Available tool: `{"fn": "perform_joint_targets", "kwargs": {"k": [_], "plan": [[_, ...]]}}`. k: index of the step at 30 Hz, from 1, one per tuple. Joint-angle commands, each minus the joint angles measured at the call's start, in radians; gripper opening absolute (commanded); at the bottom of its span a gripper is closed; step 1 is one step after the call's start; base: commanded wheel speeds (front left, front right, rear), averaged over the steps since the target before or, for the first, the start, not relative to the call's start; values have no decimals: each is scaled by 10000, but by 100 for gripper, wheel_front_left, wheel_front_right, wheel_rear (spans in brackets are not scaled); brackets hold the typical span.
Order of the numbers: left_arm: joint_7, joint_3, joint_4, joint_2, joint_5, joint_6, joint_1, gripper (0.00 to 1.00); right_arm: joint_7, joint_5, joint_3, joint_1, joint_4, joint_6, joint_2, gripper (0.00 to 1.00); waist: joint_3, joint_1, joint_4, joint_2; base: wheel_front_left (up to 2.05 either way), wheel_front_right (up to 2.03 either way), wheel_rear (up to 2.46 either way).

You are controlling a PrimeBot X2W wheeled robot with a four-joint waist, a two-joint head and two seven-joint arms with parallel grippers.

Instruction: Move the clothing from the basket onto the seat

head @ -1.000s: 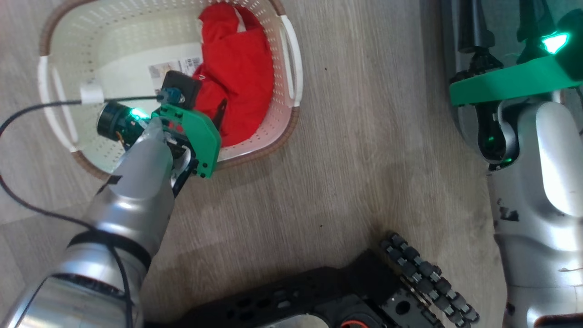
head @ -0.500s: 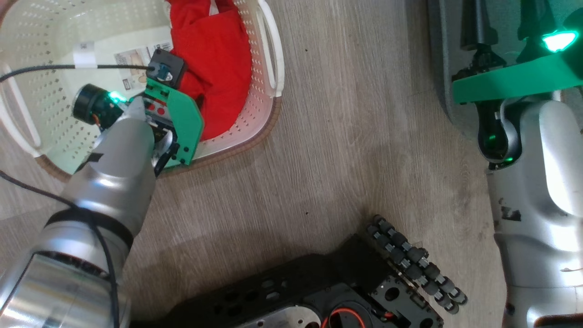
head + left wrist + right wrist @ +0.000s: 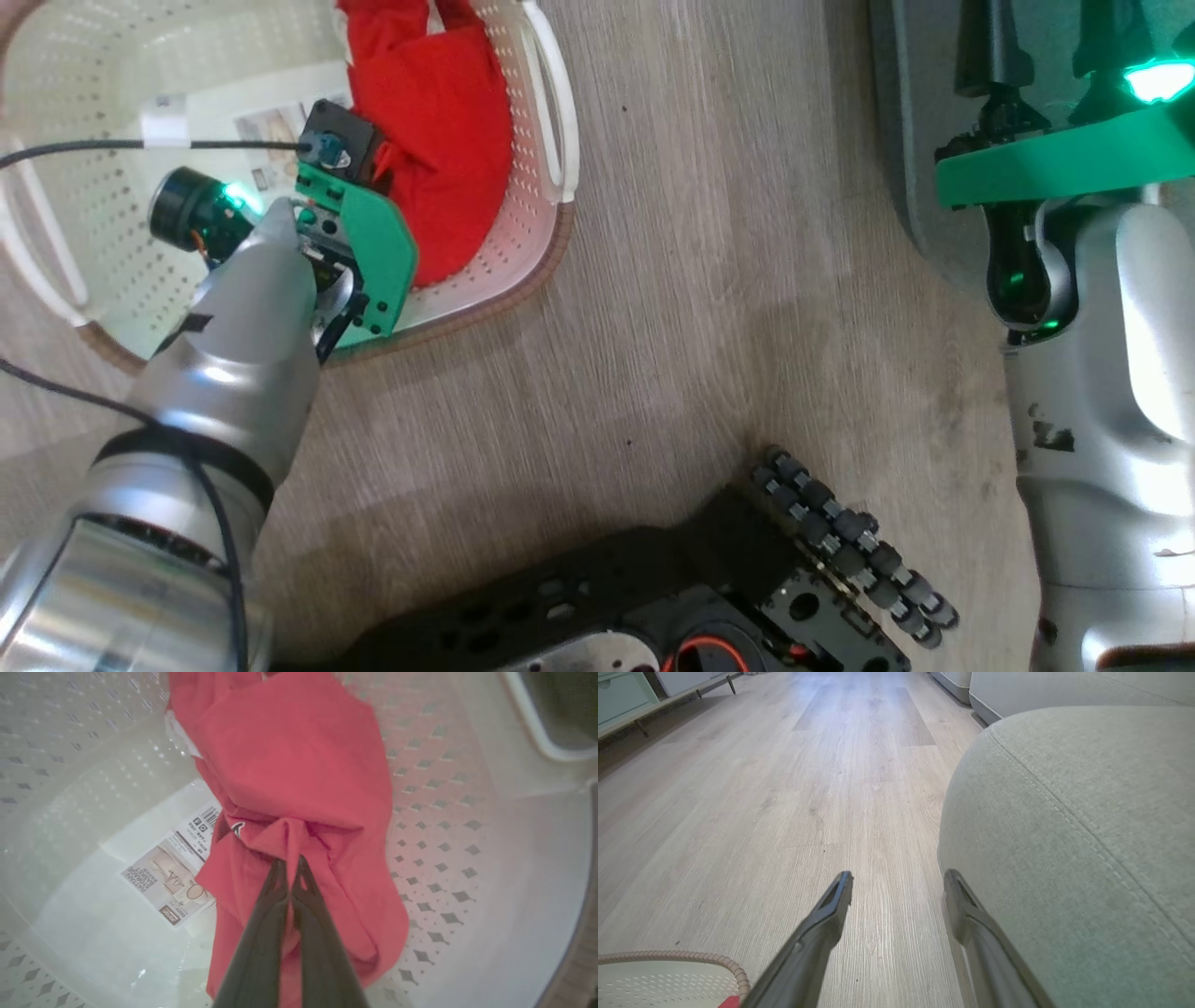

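My left gripper (image 3: 289, 861) is closed on a fold of the clothing (image 3: 299, 765) at frame centre, so I would lift slowly, clear of the basket (image 3: 490, 882) wall.

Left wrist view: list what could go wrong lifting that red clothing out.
1. The left tool pinches just a small fold of the clothing, so it may slip free.
2. The clothing leans on the basket wall and could drag the basket along.
3. Bare floor separates basket and seat; a dropped garment would land there.
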Motion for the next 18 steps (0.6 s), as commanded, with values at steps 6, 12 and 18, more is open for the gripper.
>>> {"fn": "perform_joint_targets", "kwargs": {"k": [6, 12, 18], "plan": [[-904, 262, -309, -107, -880, -12, 844, 0, -65, -244, -20, 235, -69, -2, 100, 100, -1177, -1, 560, 0, 0, 0, 0], [-1373, 127, -726, -190, -1498, -12, 1534, 0, -65, -515, -86, 528, 290, -2, 100, 100, -2448, -1, 1104, 0, 0, 0, 0], [-1535, -24, -1308, -178, -2082, -13, 2284, 0, -65, -707, -154, 1009, 724, -2, 101, 100, -3836, -1, 1674, 0, 0, 0, 0]]}}
